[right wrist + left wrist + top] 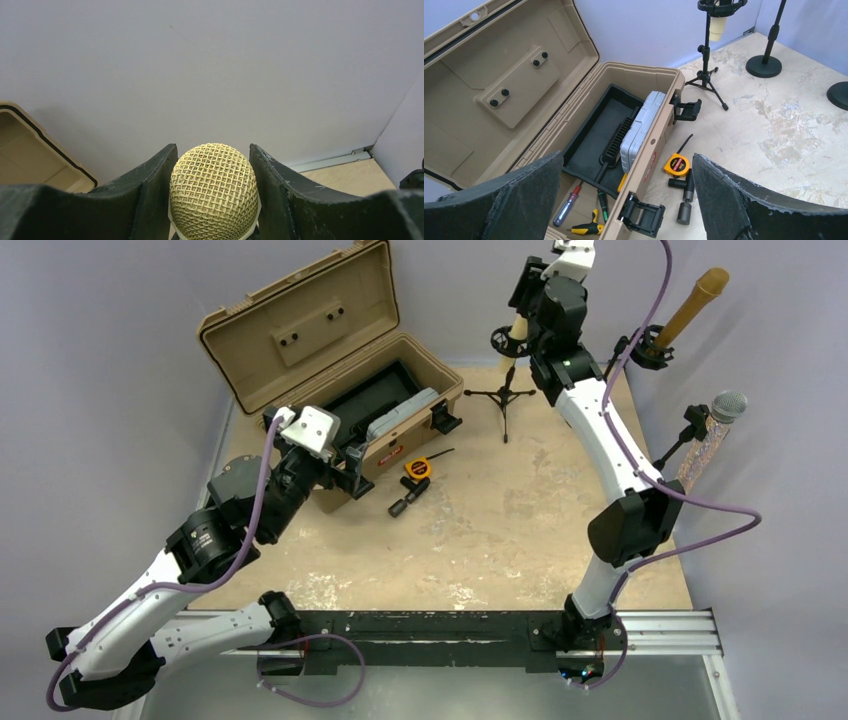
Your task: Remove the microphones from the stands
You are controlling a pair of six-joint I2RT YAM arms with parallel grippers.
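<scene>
Pinching the mesh head of the cream microphone (214, 190), the right gripper (211, 150) has one finger pressed against each side of the ball. In the top view this microphone sits upright in the ring clip of the tripod stand (503, 395) at the far middle of the table (470, 530), with the right arm reaching over it from above.

Three microphones show in all. The other two are a tan one (695, 305), tilted in its clip at the far right, and a silver-headed one (728, 408) with a glittery body at the right edge. Each sits on its own stand, making three stands. The left wrist view shows two round bases (764, 66) (838, 95) beyond the tripod.

The left gripper (628, 160) is spread wide and holds nothing, hovering above the near front corner of the one tan toolbox (659, 145). The box's lid stands open and its two black latches (686, 110) (644, 217) hang open on the front wall. Inside lie one black tray (599, 130) and one grey case (641, 130) standing on edge against the front wall. Below the tray are two screwdrivers (566, 207) (602, 202) and one yellow-handled tool (586, 229).

On the table just in front of the box lie one yellow tape measure (676, 165) and one black cylindrical part (686, 200), close together.
</scene>
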